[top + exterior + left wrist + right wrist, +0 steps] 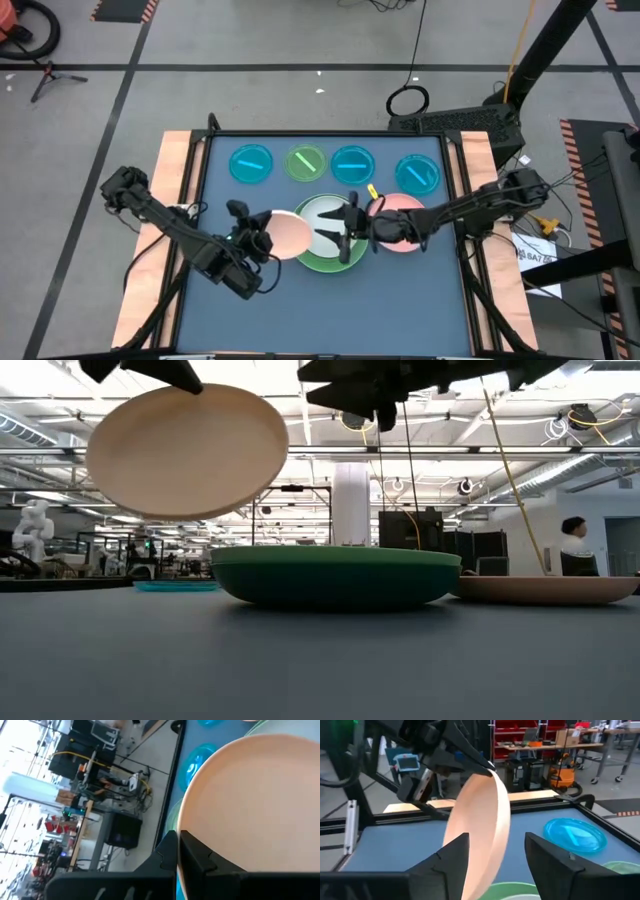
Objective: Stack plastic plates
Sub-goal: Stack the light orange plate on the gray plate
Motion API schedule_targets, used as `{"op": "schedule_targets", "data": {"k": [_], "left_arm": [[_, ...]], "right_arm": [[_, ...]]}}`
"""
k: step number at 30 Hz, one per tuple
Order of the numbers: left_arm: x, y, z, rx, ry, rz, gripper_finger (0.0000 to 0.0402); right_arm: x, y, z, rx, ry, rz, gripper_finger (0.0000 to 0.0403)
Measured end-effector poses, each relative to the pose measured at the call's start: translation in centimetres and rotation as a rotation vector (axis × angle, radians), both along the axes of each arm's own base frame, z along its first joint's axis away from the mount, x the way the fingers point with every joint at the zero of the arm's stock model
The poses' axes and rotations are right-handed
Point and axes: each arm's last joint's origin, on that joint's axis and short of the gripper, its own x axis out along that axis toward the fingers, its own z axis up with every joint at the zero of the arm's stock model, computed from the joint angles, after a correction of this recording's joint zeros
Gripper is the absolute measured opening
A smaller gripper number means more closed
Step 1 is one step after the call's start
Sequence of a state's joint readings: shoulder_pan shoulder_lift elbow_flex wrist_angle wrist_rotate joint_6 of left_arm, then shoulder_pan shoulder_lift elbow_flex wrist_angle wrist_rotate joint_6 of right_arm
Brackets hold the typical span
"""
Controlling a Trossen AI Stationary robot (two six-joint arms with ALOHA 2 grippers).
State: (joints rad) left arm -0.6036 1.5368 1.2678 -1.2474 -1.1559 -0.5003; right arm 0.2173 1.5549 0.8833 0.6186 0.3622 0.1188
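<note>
My left gripper (262, 238) is shut on a cream plate (288, 235) and holds it tilted in the air (187, 450), left of the stack. The stack (330, 238) rests at mid-table: a dark green plate (335, 582) at the bottom, a light green one on it, and a pale plate inside. My right gripper (345, 224) hovers open over the stack, its fingers pointing at the cream plate (485, 825) without touching it. A pink plate (405, 222) lies flat to the right of the stack. Small translucent plates, three cyan (250, 163) and one lime (306, 162), line the far edge. My left gripper pinches the cream plate by its rim (192, 845), at the edge toward the table's left. One finger (200, 857) lies on the plate's hollow face, the other (167, 854) behind it. The plate is lifted clear and tilted, its free edge toward the stack.
The two grippers stand close together over the stack. Raised wooden rails (178, 170) border the blue mat left and right. The near half of the mat (330, 310) is open. A person (574, 545) is far off in the room behind.
</note>
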Motion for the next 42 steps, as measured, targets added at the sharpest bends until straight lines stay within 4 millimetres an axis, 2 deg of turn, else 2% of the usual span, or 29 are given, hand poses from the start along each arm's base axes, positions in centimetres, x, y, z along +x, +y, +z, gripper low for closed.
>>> {"op": "schedule_targets", "data": {"k": [10,17,19,22,26,27,33,42], "left_arm": [[1.1,1.1,0.2,0.055,-0.054,0.044,0.0008],[1.5,1.1,0.5,0.091,-0.051,0.029,0.0008],[1.6,1.1,1.1,0.089,-0.069,0.030,0.0008],[1.9,1.1,2.0,0.088,-0.084,0.034,0.0012],[2.2,1.2,2.9,0.068,-0.107,0.040,0.0037],[2.3,1.2,3.1,0.057,-0.110,0.042,0.0044],[2.5,1.6,3.6,0.052,-0.091,0.042,0.0094],[2.9,2.4,3.6,0.068,-0.062,0.057,0.0193]], "right_arm": [[1.6,-1.7,-1.9,0.045,-0.033,-0.066,0.0181],[2.3,-3.0,-2.6,0.084,-0.035,-0.108,0.0178],[2.6,-3.2,-2.7,0.083,-0.032,-0.113,0.0166],[3.0,-3.2,-2.6,0.082,-0.038,-0.114,0.0127],[3.2,-3.2,-2.2,0.084,-0.054,-0.119,0.0039],[3.2,-3.2,-2.1,0.083,-0.054,-0.117,0.0033],[2.9,-3.2,-1.8,0.131,-0.037,-0.119,0.0033],[1.6,-3.4,-0.5,0.152,0.038,-0.128,0.0033]]}}
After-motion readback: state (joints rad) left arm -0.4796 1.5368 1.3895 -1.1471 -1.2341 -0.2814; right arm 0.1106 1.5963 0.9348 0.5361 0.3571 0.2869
